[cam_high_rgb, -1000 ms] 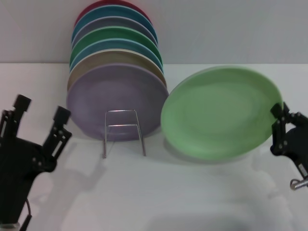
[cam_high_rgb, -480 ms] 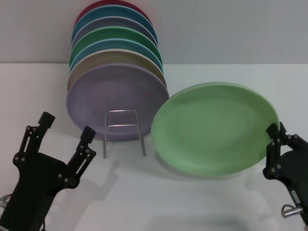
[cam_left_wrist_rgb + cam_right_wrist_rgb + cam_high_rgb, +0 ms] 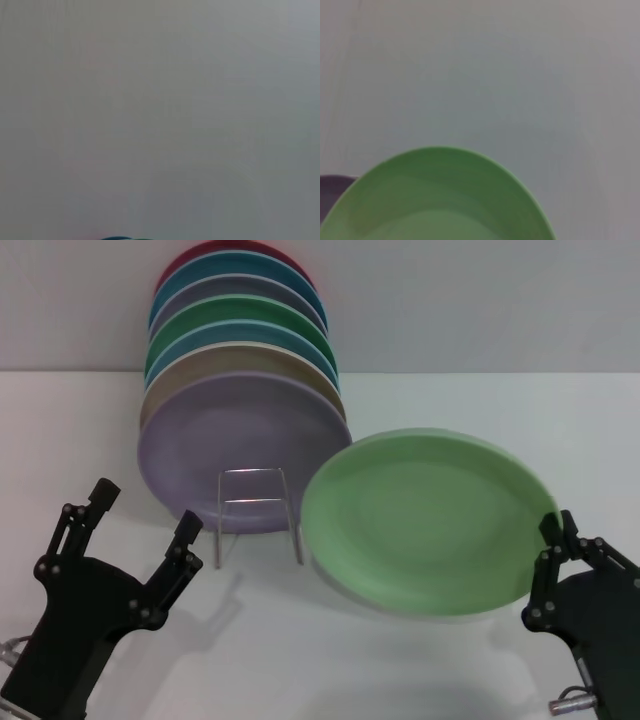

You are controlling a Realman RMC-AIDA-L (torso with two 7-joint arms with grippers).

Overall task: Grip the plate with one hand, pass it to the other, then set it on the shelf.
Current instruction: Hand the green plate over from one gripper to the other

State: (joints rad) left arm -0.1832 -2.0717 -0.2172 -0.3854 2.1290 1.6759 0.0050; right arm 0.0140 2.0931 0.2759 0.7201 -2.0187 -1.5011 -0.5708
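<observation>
The pale mint-green plate point(image 3: 430, 522) hangs tilted above the table at right of centre, its face turned toward the camera; it also shows in the lower part of the right wrist view point(image 3: 440, 200). My right gripper point(image 3: 556, 540) is shut on the plate's right rim. At the lower left my left gripper point(image 3: 145, 508) stands open with its fingers pointing up and nothing between them, well clear of the plate. The wire shelf point(image 3: 255, 510) stands on the table between the two, with its front loops bare.
Several plates stand stacked upright in the rack behind the shelf's front loops, with a lavender plate point(image 3: 240, 450) foremost and a darker green one point(image 3: 235, 315) farther back. White table point(image 3: 300, 650) spreads in front; a grey wall rises behind.
The right gripper has carried the plate to the left, toward the centre. The left gripper has moved right and slightly inward, staying open.
</observation>
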